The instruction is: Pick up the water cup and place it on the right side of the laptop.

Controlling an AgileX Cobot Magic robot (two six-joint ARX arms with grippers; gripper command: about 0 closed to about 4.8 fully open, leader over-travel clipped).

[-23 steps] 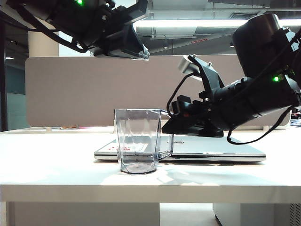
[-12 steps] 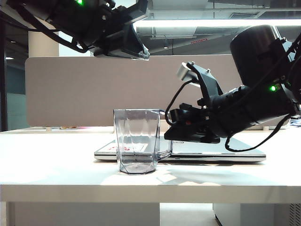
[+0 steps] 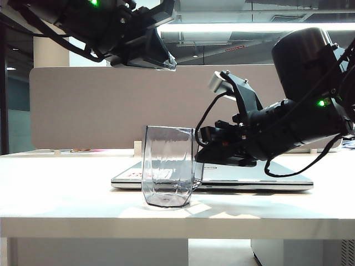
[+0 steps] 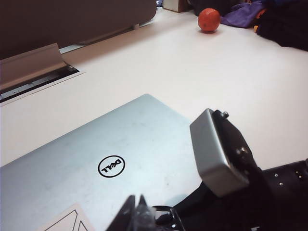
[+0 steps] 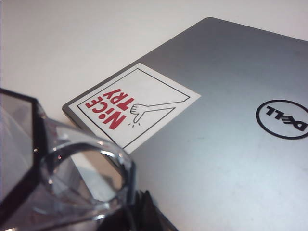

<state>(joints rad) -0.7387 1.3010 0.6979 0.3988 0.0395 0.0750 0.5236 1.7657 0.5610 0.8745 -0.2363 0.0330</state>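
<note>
One clear grey-tinted faceted plastic water cup [image 3: 168,166], slightly tilted, stands centre frame in front of one thin silver-grey Dell laptop [image 3: 249,176], on one white table [image 3: 66,188]. Right gripper [image 3: 195,156] clamped on the cup's handle. Left gripper [image 3: 166,62] hangs upper left; it is shut

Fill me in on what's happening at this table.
The right gripper has shut on the handle of the cup, which now tilts slightly on the table in front of the closed laptop. The cup is not yet on the laptop's right side. The left gripper hangs high above, jaws holding nothing. An orange ball lies far back on the table.
</note>
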